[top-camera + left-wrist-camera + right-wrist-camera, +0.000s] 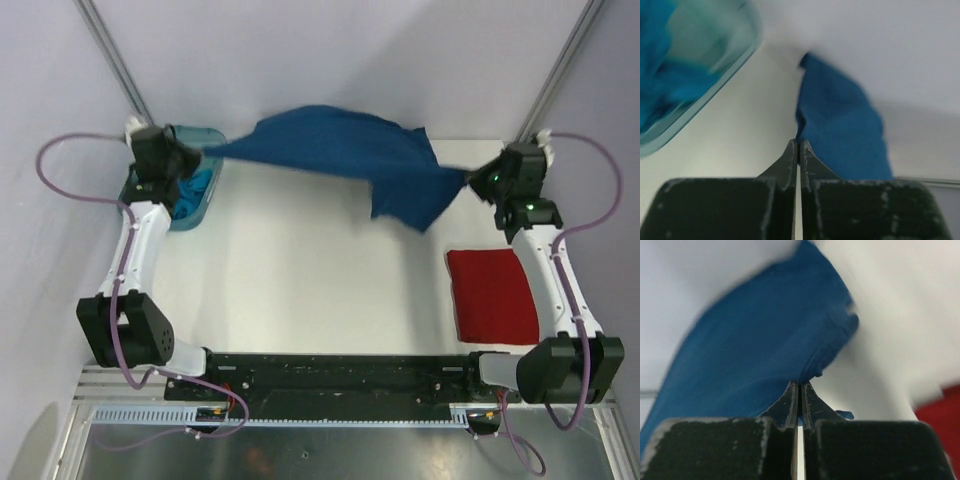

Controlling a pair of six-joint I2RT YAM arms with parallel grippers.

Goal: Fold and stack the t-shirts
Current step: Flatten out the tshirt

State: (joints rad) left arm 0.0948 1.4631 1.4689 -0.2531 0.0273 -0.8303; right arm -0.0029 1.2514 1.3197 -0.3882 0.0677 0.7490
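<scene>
Left arm (pixel 138 250), right arm (pixel 562 290) stretched forward, spread wide; left tool (pixel 203 152) pinched closed, right tool (pixel 470 179) likewise

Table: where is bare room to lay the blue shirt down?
The table is bare in the middle, between the teal tub far left and the folded red shirt near right, under the held blue shirt. Crowded: both those sides.

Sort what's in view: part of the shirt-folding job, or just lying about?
Job:
- blue shirt, stretched between left tool and right tool
- folded red shirt
- turquoise shirt

Lying about:
- plastic tub, holding the turquoise shirt
</scene>
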